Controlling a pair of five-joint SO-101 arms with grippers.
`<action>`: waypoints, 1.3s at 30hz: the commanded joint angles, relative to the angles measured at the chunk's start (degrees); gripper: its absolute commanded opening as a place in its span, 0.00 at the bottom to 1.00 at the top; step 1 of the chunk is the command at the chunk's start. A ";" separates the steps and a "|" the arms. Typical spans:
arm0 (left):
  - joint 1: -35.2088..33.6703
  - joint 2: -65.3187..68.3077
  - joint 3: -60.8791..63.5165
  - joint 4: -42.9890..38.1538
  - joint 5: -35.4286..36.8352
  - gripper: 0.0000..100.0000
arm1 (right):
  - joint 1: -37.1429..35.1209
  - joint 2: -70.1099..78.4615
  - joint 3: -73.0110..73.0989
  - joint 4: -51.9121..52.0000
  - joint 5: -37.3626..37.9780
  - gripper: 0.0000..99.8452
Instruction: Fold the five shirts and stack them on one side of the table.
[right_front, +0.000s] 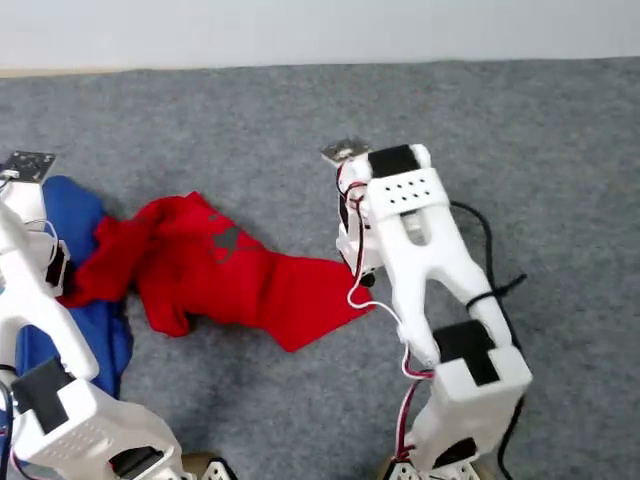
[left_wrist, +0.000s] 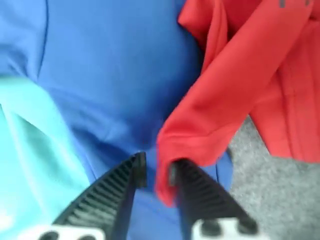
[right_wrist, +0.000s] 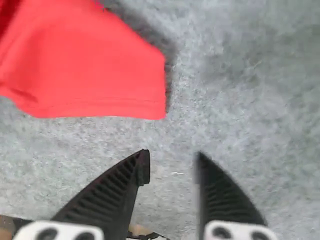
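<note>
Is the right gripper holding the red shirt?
No, the right gripper is open over grey carpet; the red shirt lies apart from it.

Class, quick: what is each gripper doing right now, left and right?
Left gripper: opening, letting go of a fold of the red shirt.
Right gripper: open, holding nothing.

— Where does the top shirt (right_front: 225, 270) lie?
— Across the desk (right_front: 520, 120), between the two arms. Its left end rests on a second shirt (right_front: 75, 205) at the desk's left edge.
— And around them?
— A third shirt (left_wrist: 30, 150) touches the second. The right fingers (right_wrist: 120, 187) stand just beside the top shirt's right end.
</note>
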 joint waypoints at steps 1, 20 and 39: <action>0.00 -1.93 -0.31 0.88 -0.44 0.15 | -2.77 1.27 -2.90 0.04 -1.41 0.21; 0.00 -1.93 -0.31 0.53 -0.44 0.15 | -7.52 14.29 -2.90 -6.37 -1.49 0.21; 0.09 -1.49 -0.31 0.44 -0.35 0.15 | -7.52 19.47 -2.99 -10.33 -1.14 0.01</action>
